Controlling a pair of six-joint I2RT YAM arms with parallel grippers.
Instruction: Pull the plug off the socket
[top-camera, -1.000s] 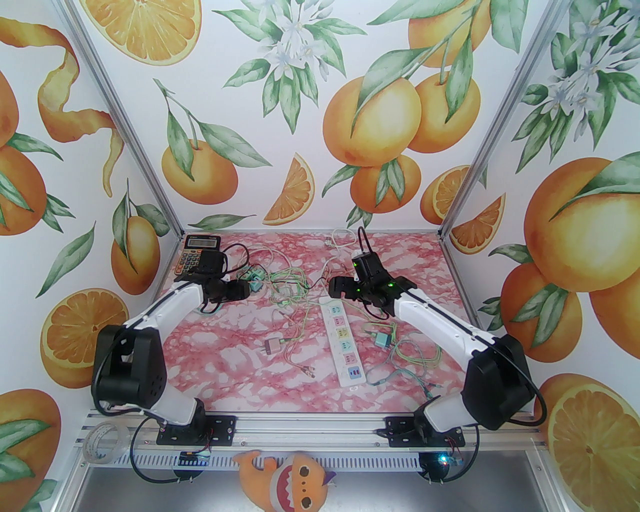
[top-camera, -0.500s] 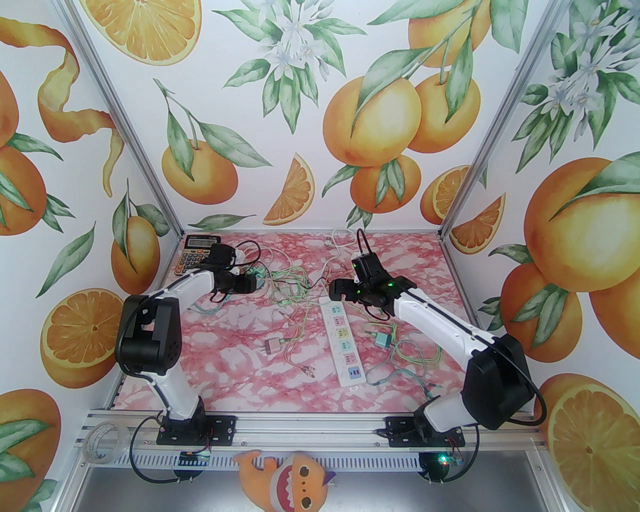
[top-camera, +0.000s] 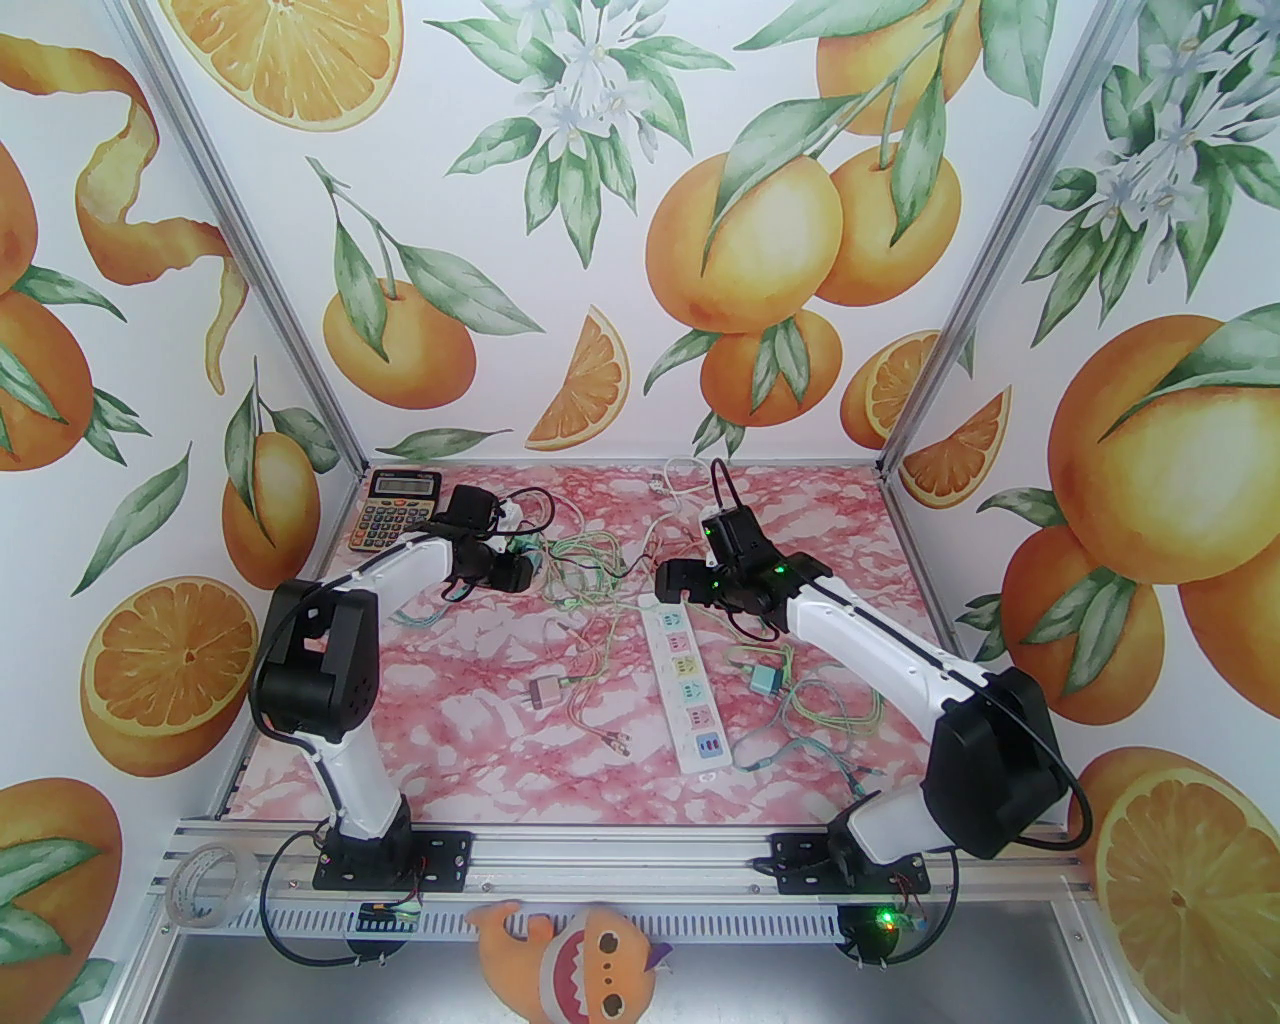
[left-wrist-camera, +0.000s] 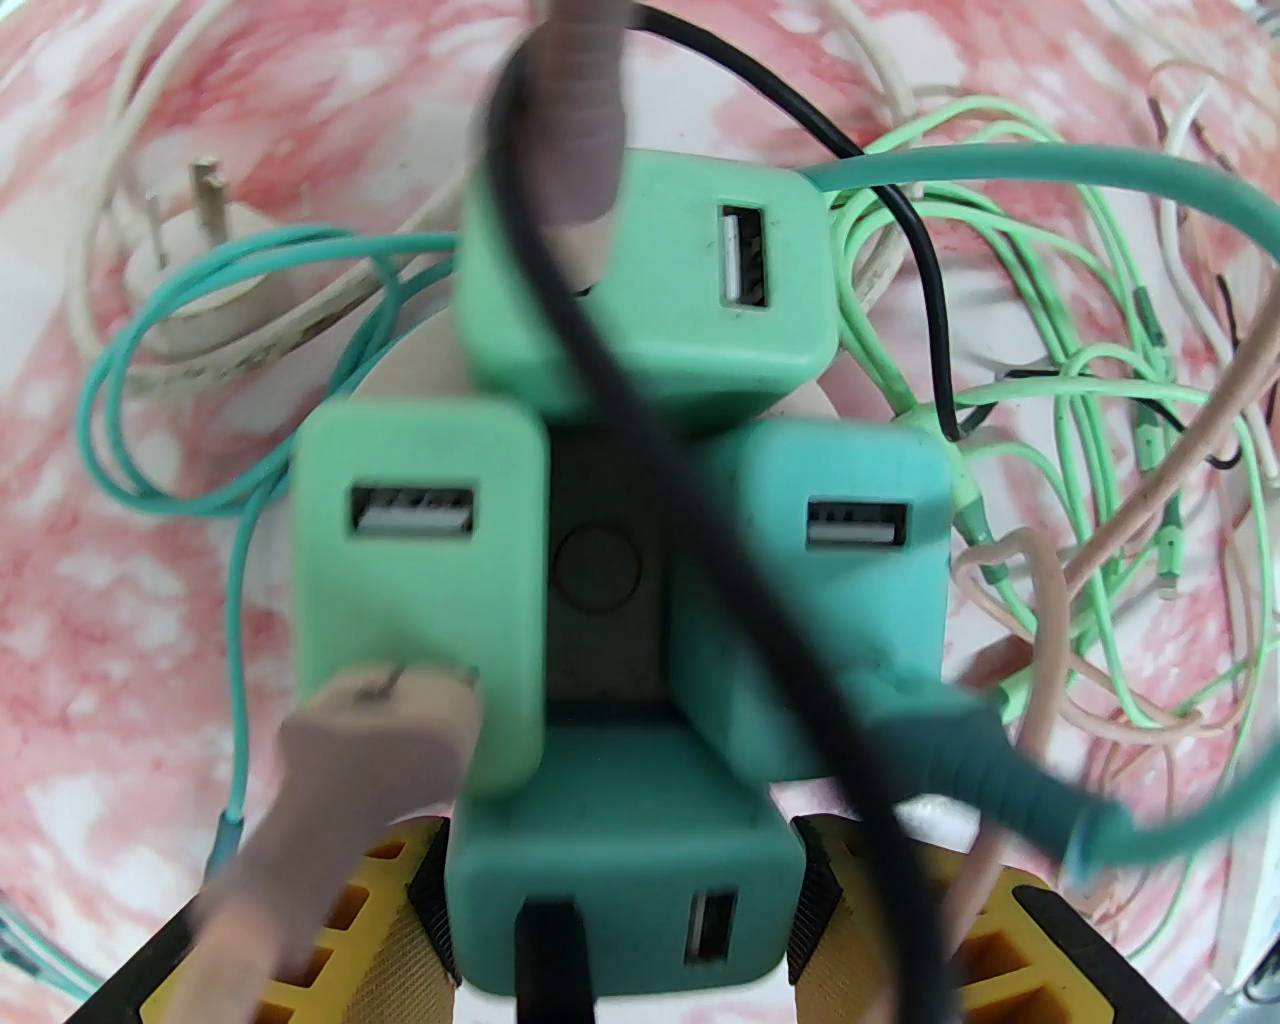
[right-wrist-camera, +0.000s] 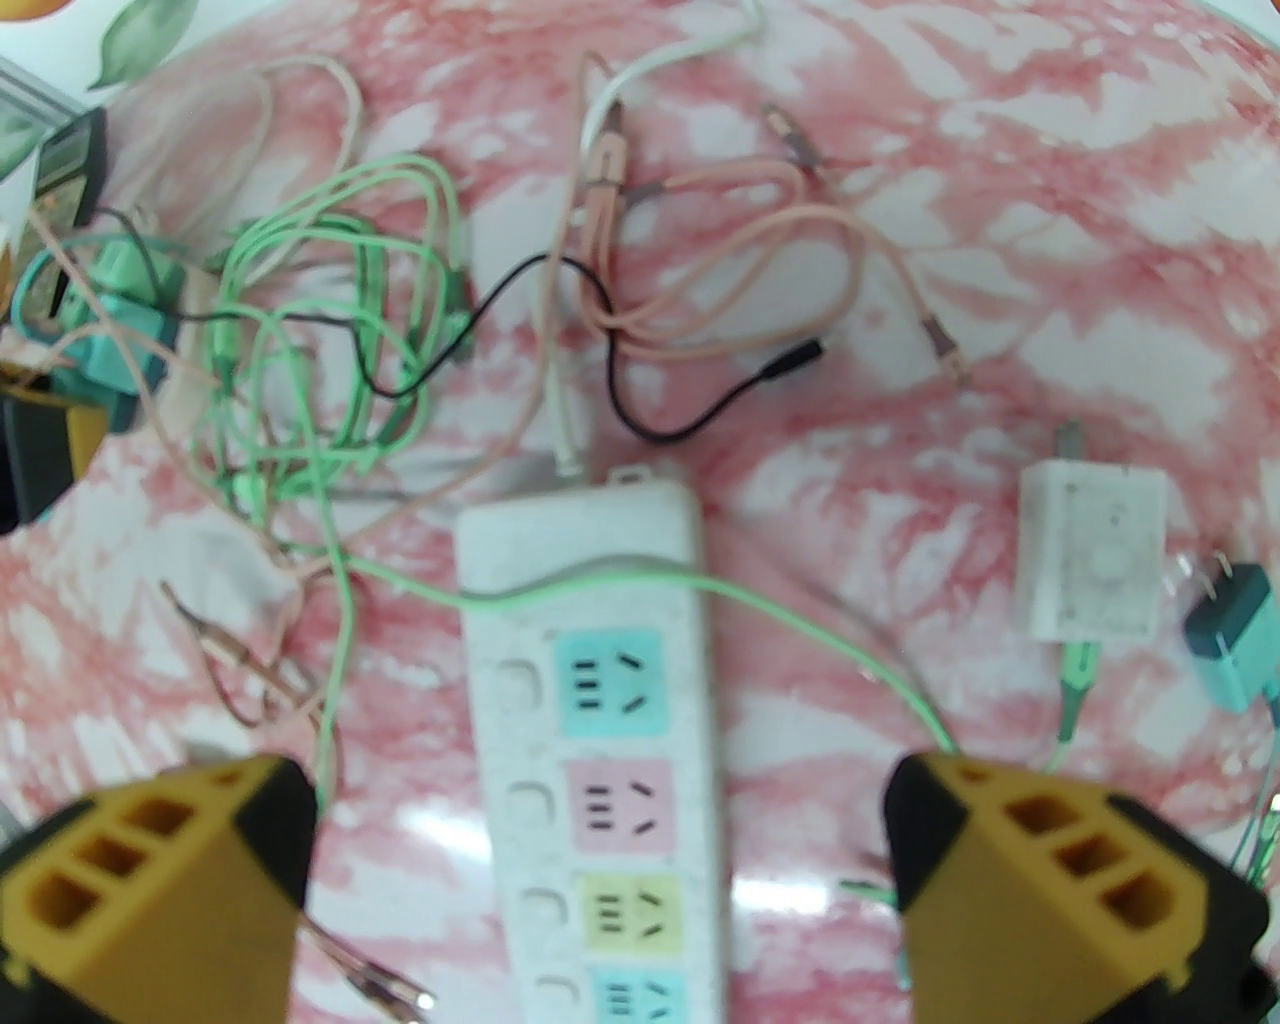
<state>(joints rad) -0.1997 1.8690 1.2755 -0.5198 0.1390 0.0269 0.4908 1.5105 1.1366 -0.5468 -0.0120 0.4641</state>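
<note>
Calculator (top-camera: 398, 508) sits far left of the power strip (top-camera: 682, 680), at the back corner of the counter (top-camera: 450, 720).

In the overhead view I have the left arm reaching to a spot left of the strip's far end. There the left pincer (left-wrist-camera: 620, 850) is on the target. Wrist view: a dark cube socket (left-wrist-camera: 598, 565) with green chargers plugged in around it. The nearest one, the plug (left-wrist-camera: 640, 790), lies right between my two fingers. The ribbed pads (left-wrist-camera: 432, 900) sit against both its sides, so I read the left pincer as closed on the plug. The plug is seated in the socket. A black cable and a pinkish cable cross in front of it. The other green chargers (left-wrist-camera: 420, 540) are in the socket too, untouched by the pincer.

A tangle of light green cables (right-wrist-camera: 330, 330) lies between that cluster and the strip's far end. One green strand is draped across the strip. A loose beige adapter (top-camera: 545, 692) lies on the counter just left of the strip's middle.

The right pincer (right-wrist-camera: 600, 800) hangs over the strip's far end with its fingers spread wide, holding nothing and well apart from the plug.

Right of the strip lies a white adapter (right-wrist-camera: 1095, 565), and just beyond it a loose teal charger (right-wrist-camera: 1235, 635), prongs sideways.
</note>
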